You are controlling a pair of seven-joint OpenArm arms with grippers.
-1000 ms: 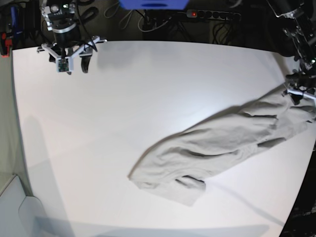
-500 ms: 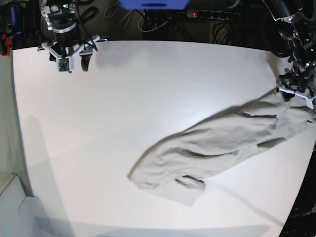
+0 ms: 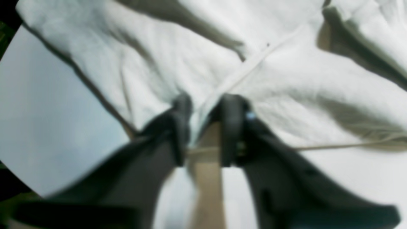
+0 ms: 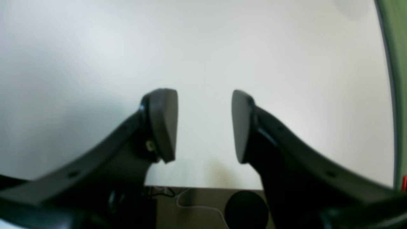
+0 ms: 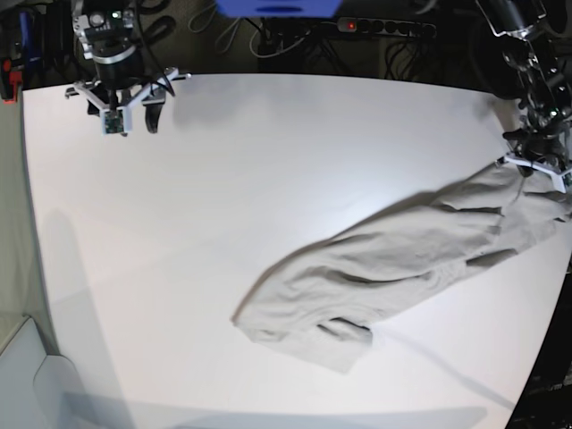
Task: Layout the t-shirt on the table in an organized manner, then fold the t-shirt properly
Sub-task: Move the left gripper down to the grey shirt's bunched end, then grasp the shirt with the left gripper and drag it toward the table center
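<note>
In the base view our left gripper (image 5: 536,166) has come down onto the shirt at the table's (image 5: 268,179) far right edge since the earlier frame, while the t-shirt (image 5: 402,259) lies bunched, long axis running from near centre up to that edge. In the left wrist view its jaws pinch a fold beside a seam; so thin a bite could slip under tension. In the right wrist view our right gripper (image 4: 203,125) hangs open over bare table.

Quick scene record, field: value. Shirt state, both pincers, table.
t-shirt: crumpled, lying in a diagonal strip on the base view's right half, not laid flat
left pincer: at the shirt's far right end, jaws pinching a fold with a seam
right pincer: open, empty, over bare table near the far corner, away from the shirt
table: white
fold: not yet begun
</note>
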